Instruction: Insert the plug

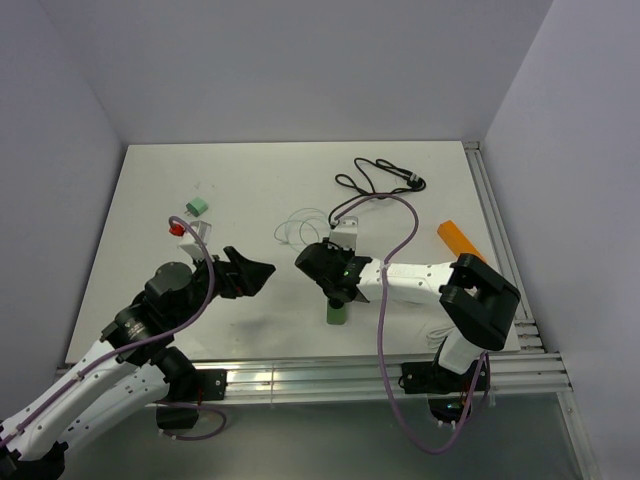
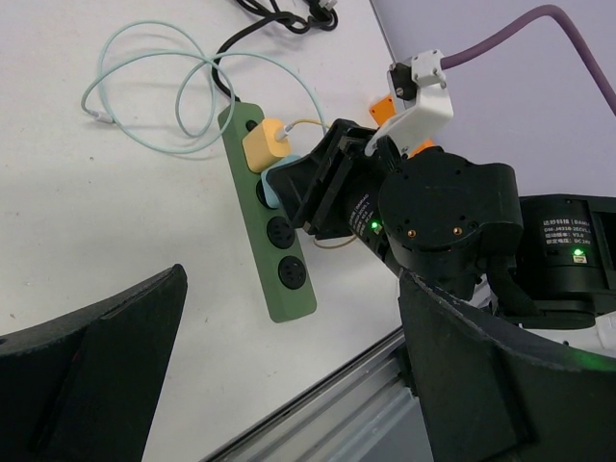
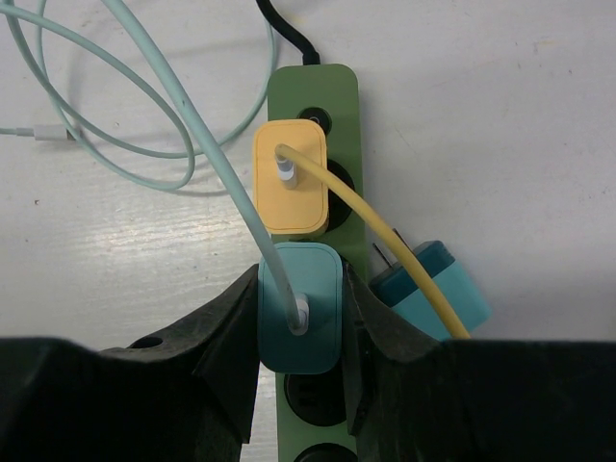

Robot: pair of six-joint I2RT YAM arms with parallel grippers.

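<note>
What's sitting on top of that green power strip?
A yellow charger is plugged into the power strip. Beside it, the right gripper clamps a pale blue charger over a socket; its prongs are hidden.

Top camera sits high behind the arm bases, looking down over the whole table [image 1: 250, 180]; the power strip [image 1: 337, 313] reads small. Left wrist camera looks in from the strip's left, mid-range, slanted. Right wrist camera hangs straight over the strip (very tight). Both wrist views share the teal plug [image 3: 322, 289] and yellow plug [image 3: 279, 207] on it.
</note>
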